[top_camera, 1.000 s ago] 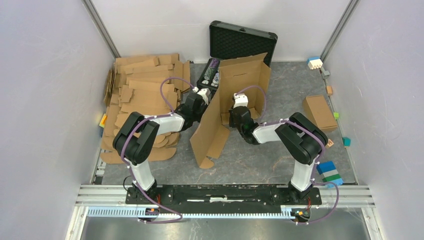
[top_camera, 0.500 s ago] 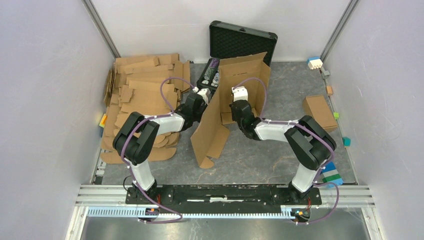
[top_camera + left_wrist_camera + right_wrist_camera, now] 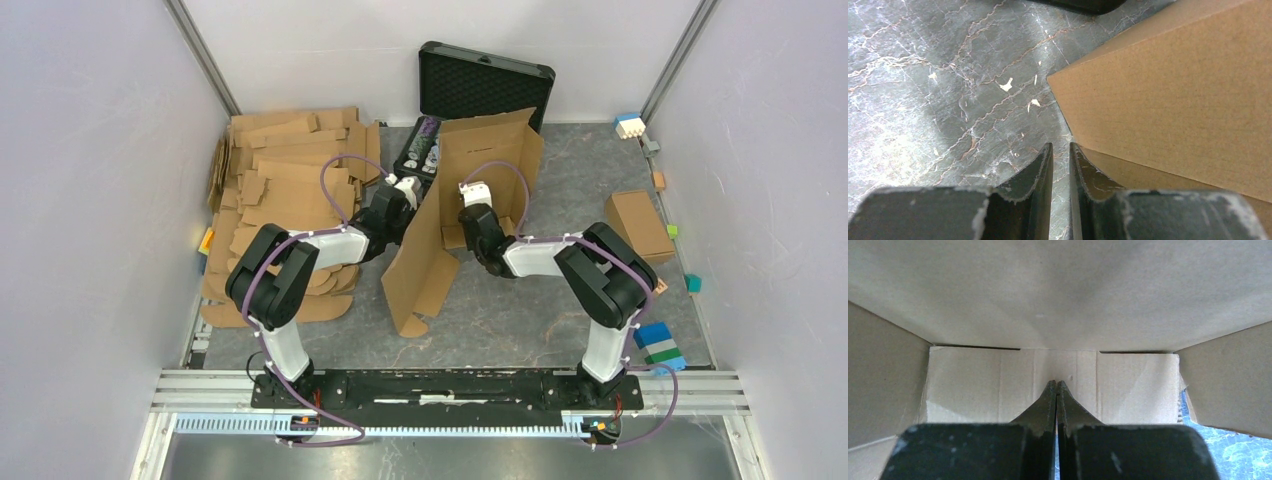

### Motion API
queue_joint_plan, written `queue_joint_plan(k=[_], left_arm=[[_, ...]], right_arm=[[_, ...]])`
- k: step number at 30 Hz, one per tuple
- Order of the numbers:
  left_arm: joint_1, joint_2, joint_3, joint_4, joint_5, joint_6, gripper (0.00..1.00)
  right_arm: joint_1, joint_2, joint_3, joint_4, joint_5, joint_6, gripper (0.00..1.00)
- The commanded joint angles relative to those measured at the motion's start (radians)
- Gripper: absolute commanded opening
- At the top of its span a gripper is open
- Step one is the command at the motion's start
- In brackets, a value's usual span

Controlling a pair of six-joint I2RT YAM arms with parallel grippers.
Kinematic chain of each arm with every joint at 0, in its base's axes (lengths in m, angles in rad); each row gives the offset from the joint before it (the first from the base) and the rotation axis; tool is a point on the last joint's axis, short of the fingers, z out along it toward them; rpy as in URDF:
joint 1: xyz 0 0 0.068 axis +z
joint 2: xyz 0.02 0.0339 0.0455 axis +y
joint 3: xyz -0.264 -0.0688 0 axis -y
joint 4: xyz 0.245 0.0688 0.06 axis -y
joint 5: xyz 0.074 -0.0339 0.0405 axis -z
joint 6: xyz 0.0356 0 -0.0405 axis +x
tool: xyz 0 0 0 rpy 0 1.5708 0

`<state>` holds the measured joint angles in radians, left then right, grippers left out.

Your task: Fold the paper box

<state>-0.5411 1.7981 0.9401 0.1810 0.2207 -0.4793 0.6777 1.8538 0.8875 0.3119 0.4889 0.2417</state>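
The paper box (image 3: 487,150), a large plain brown corrugated cardboard sheet partly raised into shape, stood mid-table just in front of the open black foam-lined case (image 3: 485,85). Its back wall was upright. One long flapped side panel slanted from that wall towards the robot, so its long axis ran far to near between the two arms.

The right gripper (image 3: 1056,386) was inside the raised part. Its wrist view showed cardboard walls left, right and above, and a creased panel straight ahead. Its jaws were pressed fully together and held nothing. The tips sat at or against that panel, though actual contact could not be told.

The left gripper (image 3: 1060,146) was outside the long panel, low over the grey marbled table (image 3: 500,310). Its jaws were parted only by a thin slit and gripped nothing, and the box's corner lay just ahead and to the right of the tips.

The long panel therefore lay between the two grippers, with the right arm nearer the inside fold. Bringing that panel up probably called for a push from the left, outer side.

A stack of flat brown cardboard sheets (image 3: 290,190) lay well to the left, and a smaller brown cardboard box (image 3: 638,222) to the right.
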Motion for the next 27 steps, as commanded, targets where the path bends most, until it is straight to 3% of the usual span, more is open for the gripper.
queue_joint_plan(k=[1,7,17,27], left_arm=[[-0.007,-0.036,0.014,0.031,0.017,0.039,0.25],[-0.007,-0.037,0.014,0.031,0.017,0.041,0.25],[-0.010,-0.039,0.014,0.029,0.019,0.042,0.25],[-0.011,-0.036,0.017,0.027,0.018,0.042,0.25]], right_arm=[[-0.004,-0.086,0.040,-0.022,-0.019,-0.018,0.00],[-0.004,-0.126,0.021,0.054,-0.133,-0.013,0.00],[-0.003,0.030,-0.001,0.100,-0.272,0.065,0.00],[0.002,-0.086,0.019,0.087,-0.277,0.045,0.00]])
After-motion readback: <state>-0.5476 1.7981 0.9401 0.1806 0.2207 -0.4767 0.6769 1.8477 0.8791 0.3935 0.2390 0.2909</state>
